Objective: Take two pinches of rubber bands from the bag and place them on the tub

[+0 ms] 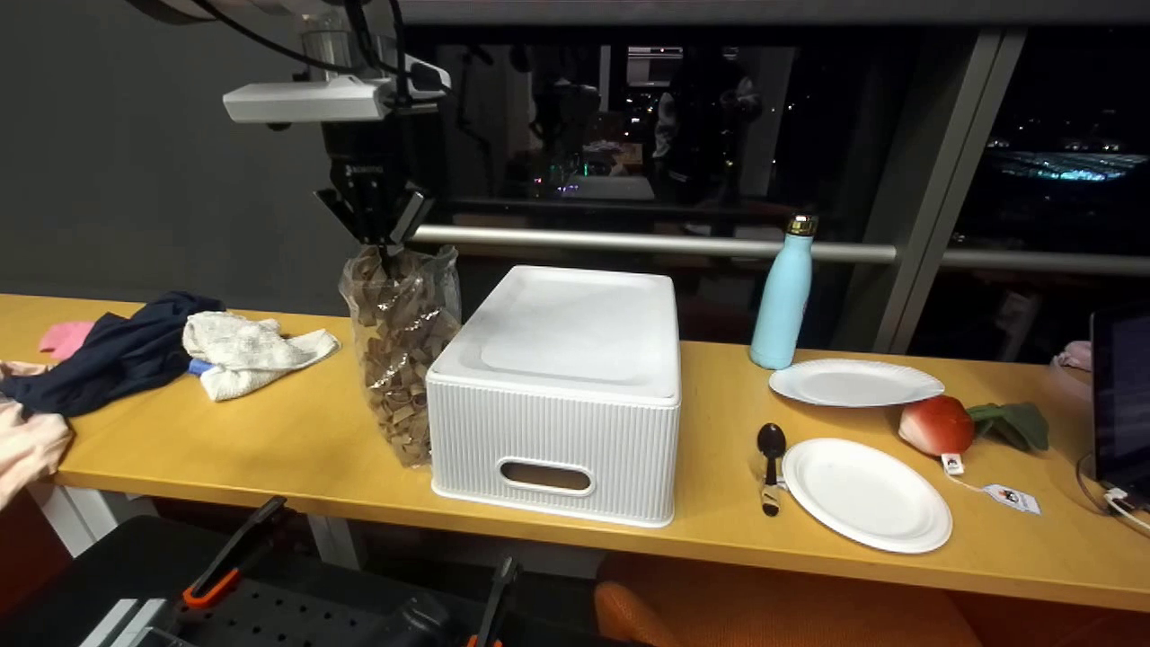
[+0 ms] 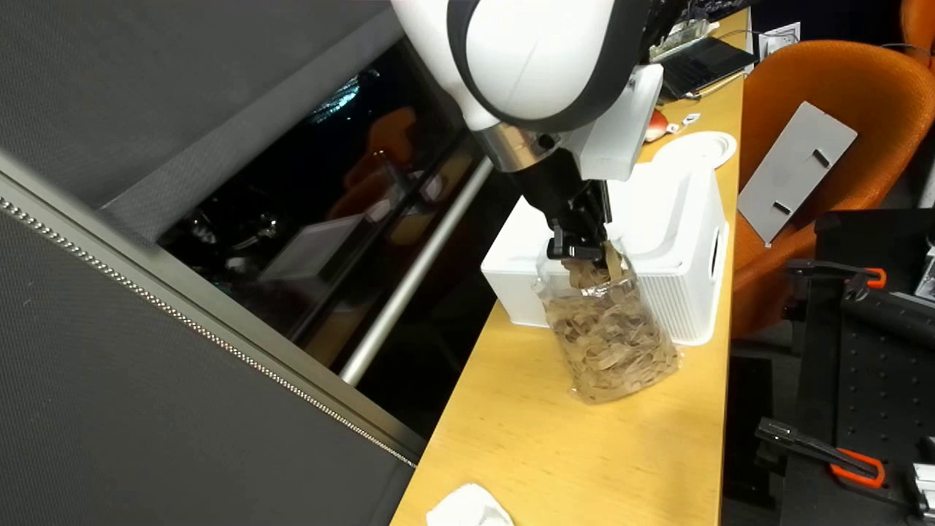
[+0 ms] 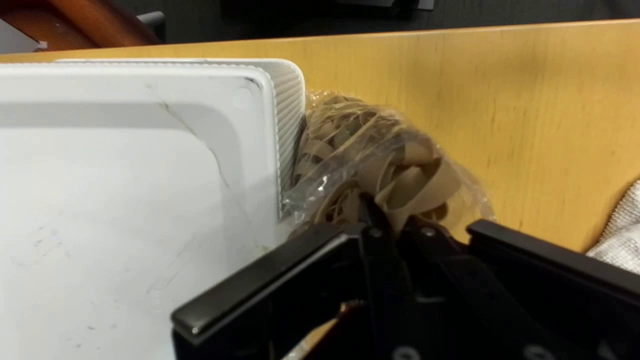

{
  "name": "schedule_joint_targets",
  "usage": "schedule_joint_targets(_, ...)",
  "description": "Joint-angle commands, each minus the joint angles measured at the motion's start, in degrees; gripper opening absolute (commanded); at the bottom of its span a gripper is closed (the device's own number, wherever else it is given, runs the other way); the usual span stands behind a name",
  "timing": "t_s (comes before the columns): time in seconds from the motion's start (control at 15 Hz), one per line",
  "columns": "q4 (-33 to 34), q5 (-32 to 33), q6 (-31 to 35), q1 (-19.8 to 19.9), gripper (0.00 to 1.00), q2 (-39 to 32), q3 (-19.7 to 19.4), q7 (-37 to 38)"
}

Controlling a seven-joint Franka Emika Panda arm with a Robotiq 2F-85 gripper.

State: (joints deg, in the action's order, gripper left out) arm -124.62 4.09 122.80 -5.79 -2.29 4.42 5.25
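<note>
One pincer point(image 1: 385, 253), lettering point(image 1: 364, 169) possibly "ROBOTIQ"

Office-like room, laptop point(image 2: 705, 67), orange chair point(image 2: 885, 120)

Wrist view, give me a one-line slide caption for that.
Robot fingers among brown rubber bands in an open clear bag, beside a white tub on a wooden table.

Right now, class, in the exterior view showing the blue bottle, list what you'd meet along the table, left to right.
Dark cloth, white cloth, bag of rubber bands, white tub, blue bottle, toy vegetable, laptop.
</note>
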Motion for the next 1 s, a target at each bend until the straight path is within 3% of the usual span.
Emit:
schedule_joint_targets(0.0, -2.6, 3.2, -3.0, 0.7, 0.01, 5.1, -0.3, 2.9)
schedule_joint_targets(0.93, 0.5, 11.7, -4.3, 4.4, 0.01, 5.3, -1.8, 2.9)
